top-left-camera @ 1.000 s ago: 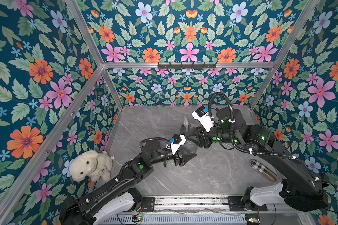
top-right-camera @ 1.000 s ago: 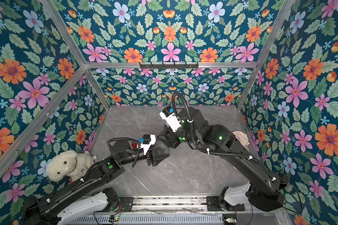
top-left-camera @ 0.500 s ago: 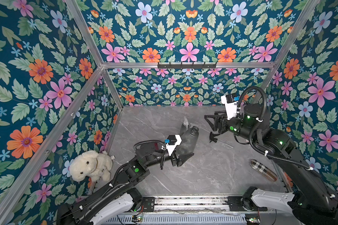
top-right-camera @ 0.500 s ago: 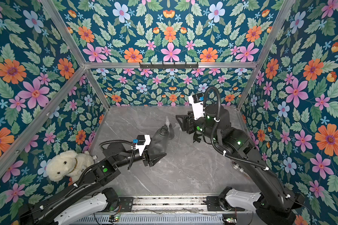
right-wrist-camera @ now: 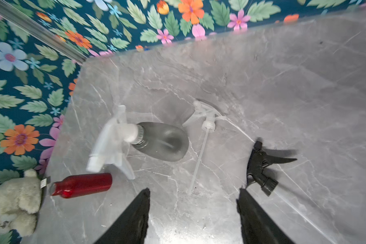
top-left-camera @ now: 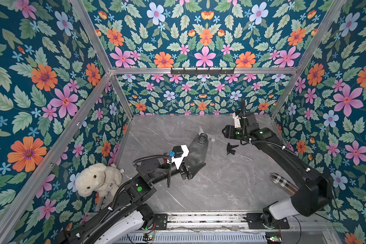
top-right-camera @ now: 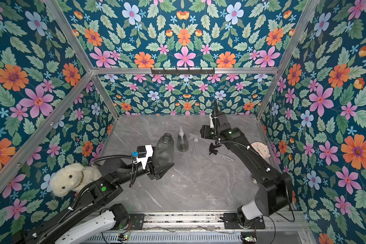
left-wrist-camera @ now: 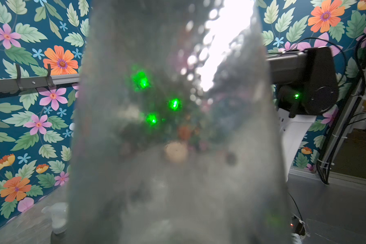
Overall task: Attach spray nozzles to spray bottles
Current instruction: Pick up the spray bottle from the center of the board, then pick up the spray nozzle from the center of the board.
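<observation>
Bimanual cell, seen from above and from both wrists. The left gripper (top-left-camera: 192,165) has its jaws pinching the lower body of an open-necked grey bottle (top-left-camera: 197,147). Its contents cannot be told through the smoky wall. Behind it, a capped grey bottle (top-right-camera: 182,144) stands upright on the counter (top-left-camera: 220,190), with a whitish nozzle (right-wrist-camera: 112,143) on its neck. Just beside that bottle lies a loose whitish nozzle (right-wrist-camera: 207,121). A black nozzle (top-left-camera: 231,147) lies near the right gripper (right-wrist-camera: 193,191), whose jaws are spread and hold nothing. A red bottle (right-wrist-camera: 80,184) stands upright by the plush bear (top-left-camera: 97,179) at the counter's left edge. Open room lies front-centre.
</observation>
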